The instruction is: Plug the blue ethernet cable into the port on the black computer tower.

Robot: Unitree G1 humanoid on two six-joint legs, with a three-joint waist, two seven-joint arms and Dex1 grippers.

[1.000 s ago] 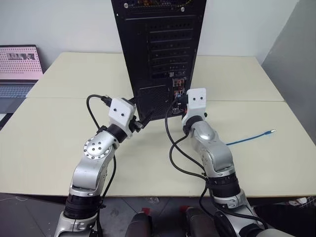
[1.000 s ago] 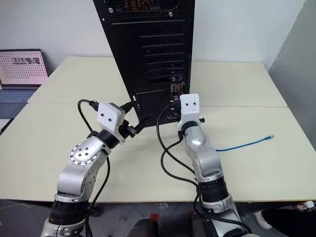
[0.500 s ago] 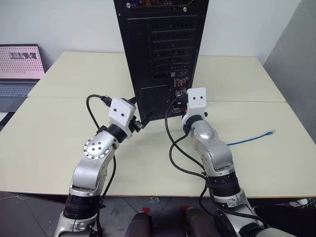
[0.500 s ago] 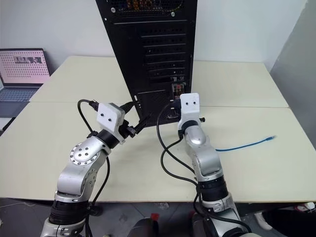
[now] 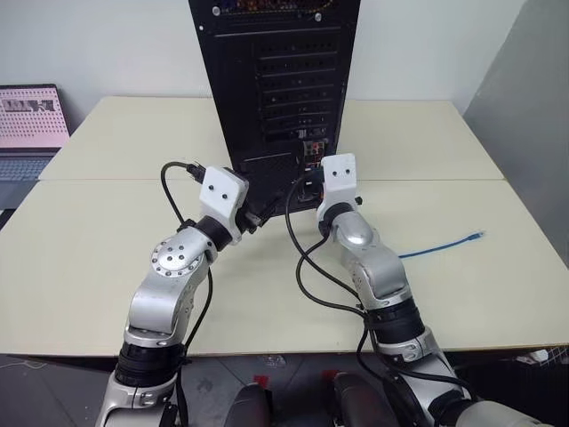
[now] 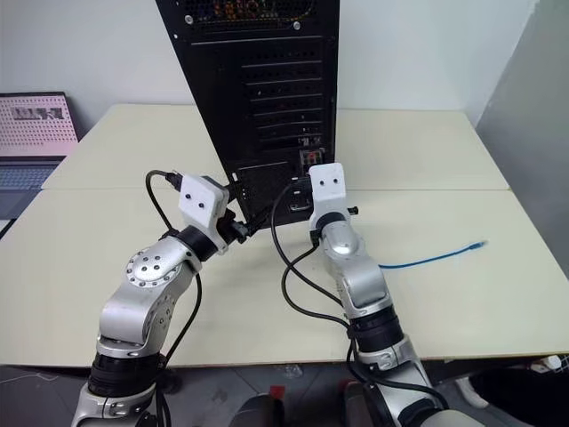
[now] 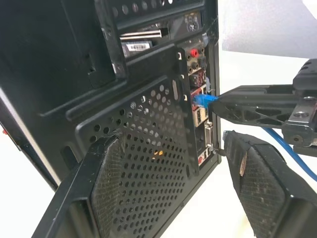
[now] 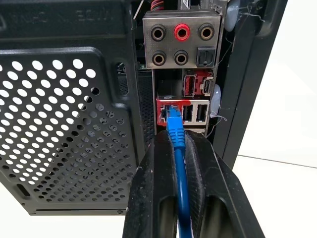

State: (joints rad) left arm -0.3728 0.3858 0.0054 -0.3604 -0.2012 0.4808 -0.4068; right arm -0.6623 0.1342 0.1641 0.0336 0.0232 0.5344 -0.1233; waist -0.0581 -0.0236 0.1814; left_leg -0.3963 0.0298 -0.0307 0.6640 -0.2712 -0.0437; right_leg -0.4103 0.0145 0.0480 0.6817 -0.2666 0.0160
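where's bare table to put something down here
Bare table left of the left arm, toward the laptop. Right side is open apart from the blue ethernet cable. Crowded in front of the black computer tower, where both claws sit.

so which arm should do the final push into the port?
Right. Its fingers are shut on the blue ethernet cable, with the plug right at the port. The left gripper is open beside the black computer tower, holding nothing.
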